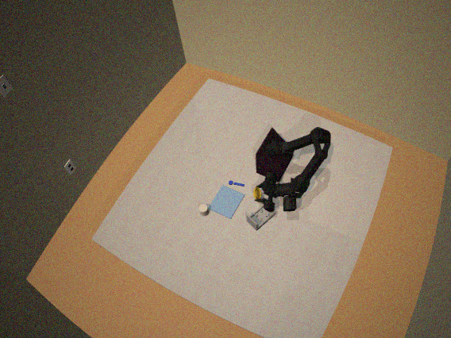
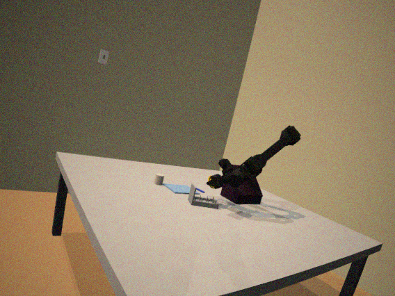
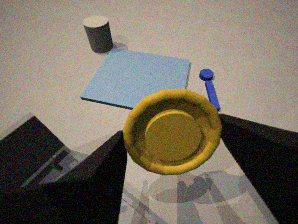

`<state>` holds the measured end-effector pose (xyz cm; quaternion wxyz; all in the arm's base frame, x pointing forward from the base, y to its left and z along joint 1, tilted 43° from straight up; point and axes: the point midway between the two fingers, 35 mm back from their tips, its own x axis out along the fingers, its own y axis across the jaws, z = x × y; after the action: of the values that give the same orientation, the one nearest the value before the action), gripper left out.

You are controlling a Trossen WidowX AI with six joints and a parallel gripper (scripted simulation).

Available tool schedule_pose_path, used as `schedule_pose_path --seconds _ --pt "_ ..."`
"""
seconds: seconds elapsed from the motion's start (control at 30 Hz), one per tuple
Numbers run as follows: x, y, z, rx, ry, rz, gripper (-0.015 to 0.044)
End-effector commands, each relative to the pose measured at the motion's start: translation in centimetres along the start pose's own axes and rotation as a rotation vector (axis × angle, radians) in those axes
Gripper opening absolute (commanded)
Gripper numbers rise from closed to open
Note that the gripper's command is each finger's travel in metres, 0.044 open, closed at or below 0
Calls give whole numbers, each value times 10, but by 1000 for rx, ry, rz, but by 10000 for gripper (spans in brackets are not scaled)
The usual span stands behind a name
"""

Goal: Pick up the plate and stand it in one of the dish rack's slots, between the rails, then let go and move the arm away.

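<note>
1 plate (image 3: 172,131), 1 rack (image 1: 260,217), 1 cup (image 3: 98,33)

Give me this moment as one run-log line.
phase: carrying to rack | gripper: shut on plate | plate: yellow, above table | dish rack: slots unfilled | release: not yet done

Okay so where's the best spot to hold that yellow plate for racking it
By the rim, as the gripper holds it: one finger on each side edge of the plate, its face clear between them. The raised rim gives the pads purchase, and the free lower edge can likely drop between the dish rack rails.
</note>
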<state>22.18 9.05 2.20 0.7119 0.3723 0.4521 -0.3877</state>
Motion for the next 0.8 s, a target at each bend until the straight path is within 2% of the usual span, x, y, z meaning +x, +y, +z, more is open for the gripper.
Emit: schedule_pose_path --seconds 0.0,0.77 --pt "3 0 -3 -27 -63 43 0" --pt "-16 16 -28 -141 -377 440 0"
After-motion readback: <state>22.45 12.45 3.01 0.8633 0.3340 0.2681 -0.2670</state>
